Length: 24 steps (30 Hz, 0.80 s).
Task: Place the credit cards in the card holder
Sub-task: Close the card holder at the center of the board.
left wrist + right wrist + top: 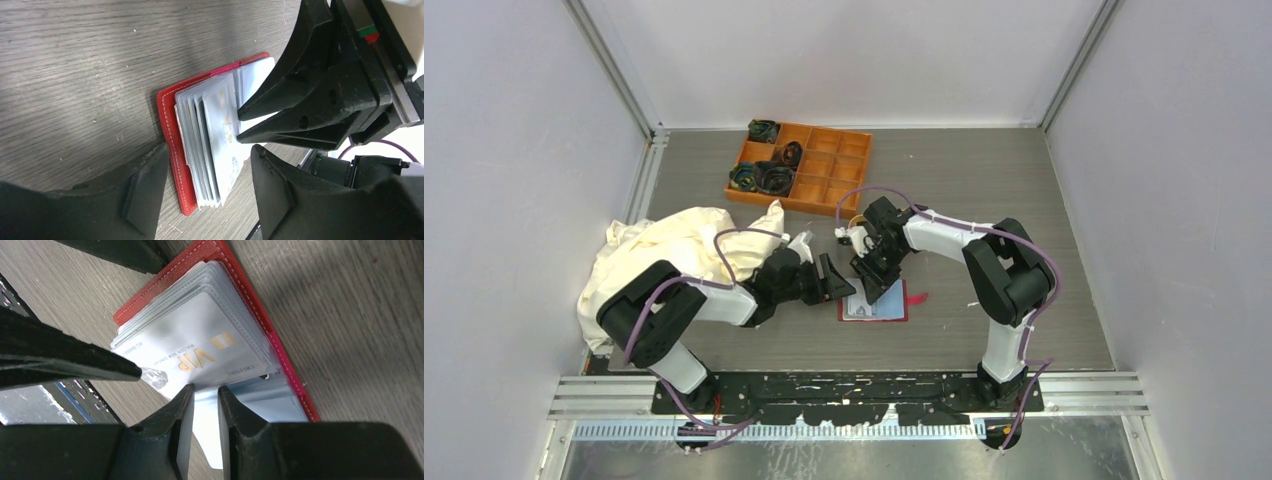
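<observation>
The red card holder (876,306) lies open on the table (1024,200), near the centre, with a white card (200,340) among its pockets. The left gripper (834,280), jaws wide, is at its left edge. The right gripper (204,389), jaws narrow, meets the card's edge; I cannot tell whether it grips.

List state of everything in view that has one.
Red leather-like folding card holder: open flat on table, clear pockets fanned.
White VIP credit card: at top pocket, insertion depth unclear.
Left gripper: open, empty, over holder's edge.
Right gripper: jaws slightly apart, tips on pockets.
Orange compartment box: some cells hold dark items.
Cream cloth: crumpled.
</observation>
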Each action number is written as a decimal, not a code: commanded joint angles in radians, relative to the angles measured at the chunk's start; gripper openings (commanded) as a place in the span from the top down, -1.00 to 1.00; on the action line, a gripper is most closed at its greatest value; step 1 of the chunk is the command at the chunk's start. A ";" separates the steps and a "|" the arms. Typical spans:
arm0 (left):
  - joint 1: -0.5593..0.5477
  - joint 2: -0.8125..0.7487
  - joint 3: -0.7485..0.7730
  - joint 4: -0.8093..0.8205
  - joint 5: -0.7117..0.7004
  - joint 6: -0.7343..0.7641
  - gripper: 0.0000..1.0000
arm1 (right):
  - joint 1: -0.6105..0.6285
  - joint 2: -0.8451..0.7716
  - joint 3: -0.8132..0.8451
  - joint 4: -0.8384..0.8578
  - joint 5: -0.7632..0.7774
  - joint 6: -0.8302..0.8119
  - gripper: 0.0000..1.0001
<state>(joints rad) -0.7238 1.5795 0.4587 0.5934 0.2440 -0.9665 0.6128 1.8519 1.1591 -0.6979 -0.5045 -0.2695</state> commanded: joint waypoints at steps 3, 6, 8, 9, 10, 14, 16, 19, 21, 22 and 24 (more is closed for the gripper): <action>0.004 0.075 -0.003 0.071 0.053 -0.032 -0.13 | -0.008 0.022 0.022 -0.028 0.015 0.007 0.40; 0.004 0.094 -0.017 0.173 0.086 -0.076 0.15 | -0.012 0.024 0.024 -0.031 0.007 0.009 0.40; 0.004 0.096 -0.028 0.234 0.102 -0.105 0.25 | -0.014 0.023 0.025 -0.032 -0.003 0.011 0.39; 0.004 0.095 -0.033 0.259 0.109 -0.115 0.28 | -0.016 0.021 0.025 -0.033 -0.010 0.012 0.39; 0.004 0.092 -0.038 0.284 0.113 -0.125 0.29 | -0.016 0.019 0.025 -0.034 -0.016 0.012 0.39; -0.002 0.070 -0.054 0.368 0.128 -0.162 0.36 | -0.021 0.011 0.026 -0.035 -0.027 0.014 0.38; -0.010 0.053 -0.053 0.391 0.131 -0.170 0.39 | -0.024 0.009 0.027 -0.035 -0.032 0.014 0.37; -0.030 0.038 -0.038 0.393 0.135 -0.170 0.40 | -0.029 0.005 0.028 -0.040 -0.049 0.013 0.37; -0.041 0.038 -0.026 0.392 0.135 -0.170 0.41 | -0.033 0.000 0.030 -0.043 -0.065 0.012 0.36; -0.044 0.041 -0.022 0.392 0.134 -0.171 0.40 | -0.037 -0.005 0.031 -0.045 -0.074 0.010 0.35; -0.049 0.056 -0.015 0.391 0.133 -0.172 0.41 | -0.048 -0.016 0.034 -0.052 -0.086 0.007 0.34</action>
<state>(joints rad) -0.7441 1.6493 0.4072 0.8944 0.3164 -1.1217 0.5762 1.8595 1.1633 -0.7757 -0.5388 -0.2588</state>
